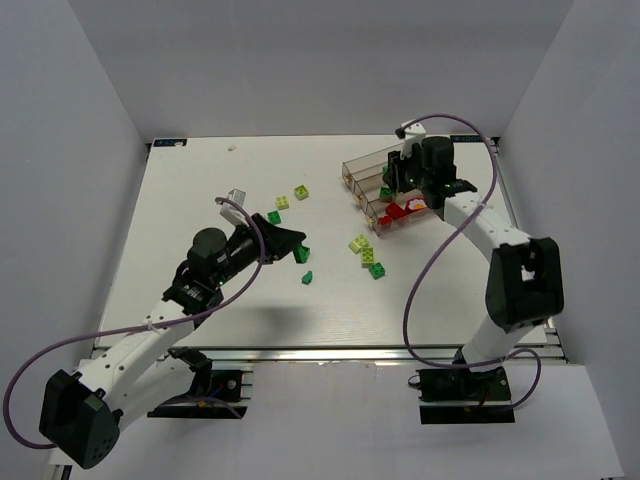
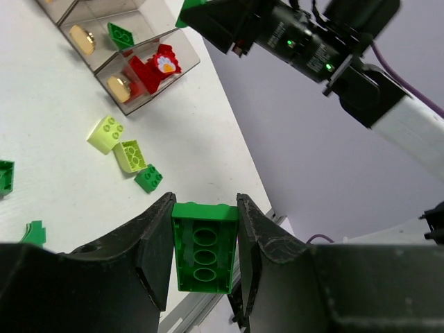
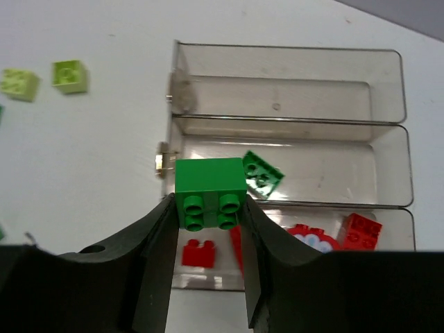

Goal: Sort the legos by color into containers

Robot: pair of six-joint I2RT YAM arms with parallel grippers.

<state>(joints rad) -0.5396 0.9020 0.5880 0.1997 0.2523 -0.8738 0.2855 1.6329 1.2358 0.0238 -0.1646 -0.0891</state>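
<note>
White walls box in a pale table (image 1: 200,180). At its far right sit 3 clear bins (image 1: 362,172), joined side by side. From the right wrist, the far bin (image 3: 291,97) looks bare, the middle bin (image 3: 333,173) holds 1 tilted green brick (image 3: 262,173), and the near bin (image 3: 399,232) holds red bricks (image 3: 361,231).

Over the bins hangs the right claw (image 3: 208,208), jaws part-way closed and pinching a square green brick (image 3: 210,179) by 2 opposite side walls, studs toward the camera. Left of centre, the left claw (image 2: 205,205) clamps a long green brick (image 2: 205,250) the same way, hollow underside showing.

Near the bins lie 2 pale bricks (image 1: 361,246) touching a small green brick (image 1: 376,270). More green and pale pieces are scattered mid-table.

These bricks look light, rigid and smooth-sided. Flat side walls seem the surest hold. A grip on corners or studs would likely let a brick twist or slip.
</note>
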